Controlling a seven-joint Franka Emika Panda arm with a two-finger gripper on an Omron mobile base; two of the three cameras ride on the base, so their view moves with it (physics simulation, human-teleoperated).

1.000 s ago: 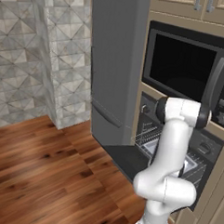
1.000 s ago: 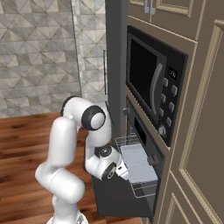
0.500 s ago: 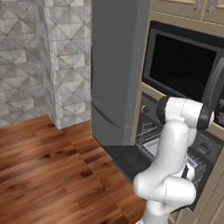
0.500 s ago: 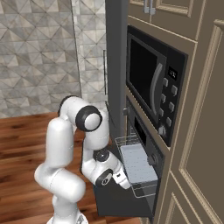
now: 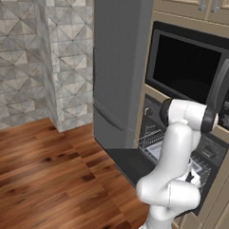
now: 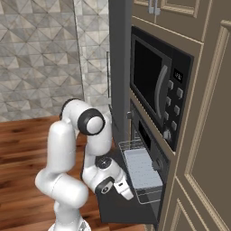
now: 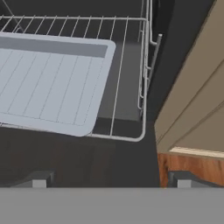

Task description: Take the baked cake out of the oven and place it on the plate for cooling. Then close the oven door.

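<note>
Hovering over the open door [image 7: 78, 162], the gripper [image 7: 109, 178] has fingers spread wide, empty. Cake unseen; the tray [image 7: 48, 83] sits on the rack's [image 7: 127, 87] left. Judged: approach steeply downward, clear of the rack's front edge.

A home kitchen is shown. A built-in oven [image 6: 151, 149] is set into a tall wall of beige panelled cabinets [image 6: 203, 135], with a microwave [image 5: 194, 78] mounted directly above it. The oven door [image 5: 133, 165] is folded down flat, and a wire rack [image 7: 127, 78] is pulled out over it, with a pale grey tray [image 7: 48, 83] resting on the rack. A tall grey refrigerator [image 5: 119, 64] is placed just beside the oven column. The wall behind is covered in grey patterned tiles [image 5: 29, 55], and the floor [image 5: 41, 179] is laid with reddish-brown wooden boards. Knobs and a small display are seen on the oven's front panel.
</note>
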